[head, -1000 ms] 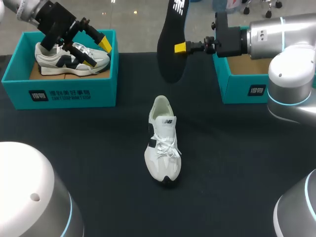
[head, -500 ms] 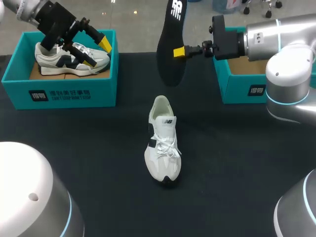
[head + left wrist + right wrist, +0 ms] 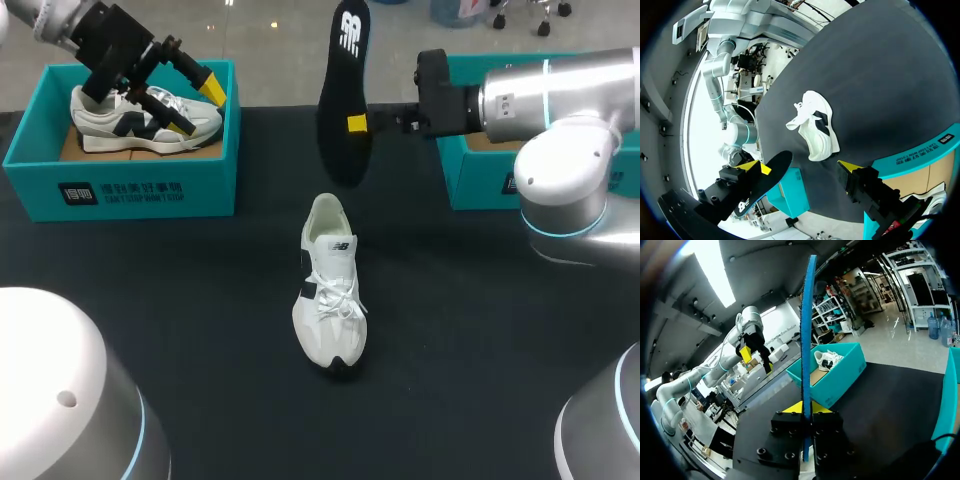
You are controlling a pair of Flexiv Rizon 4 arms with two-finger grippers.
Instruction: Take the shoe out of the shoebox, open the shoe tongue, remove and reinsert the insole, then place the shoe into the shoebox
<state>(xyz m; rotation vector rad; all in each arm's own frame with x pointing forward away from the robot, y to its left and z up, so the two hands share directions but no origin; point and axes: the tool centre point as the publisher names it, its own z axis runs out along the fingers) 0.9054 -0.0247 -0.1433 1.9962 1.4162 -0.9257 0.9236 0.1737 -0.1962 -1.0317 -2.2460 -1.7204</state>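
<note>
The white shoe (image 3: 330, 290) lies alone on the black table, toe toward me; in the left wrist view the shoe (image 3: 815, 125) shows ahead of the fingers. A black insole (image 3: 343, 90) hangs upright above and behind it, my right gripper (image 3: 356, 123) shut on its edge. Seen edge-on, the insole (image 3: 806, 340) is a thin blue strip rising from my right gripper (image 3: 805, 412). My left gripper (image 3: 195, 105) stands open over the left teal shoebox (image 3: 120, 190), holding nothing. In its own view the left gripper (image 3: 800, 166) has its yellow tips wide apart.
A second shoe (image 3: 140, 118) with dark markings rests inside the left shoebox. Another teal shoebox (image 3: 480, 170) stands at the back right, partly behind my right arm. The black tablecloth (image 3: 200, 320) covers the whole surface around the white shoe.
My right arm has carried the insole a little to the left and turned it more upright. The left arm and the white shoe have stayed put.
</note>
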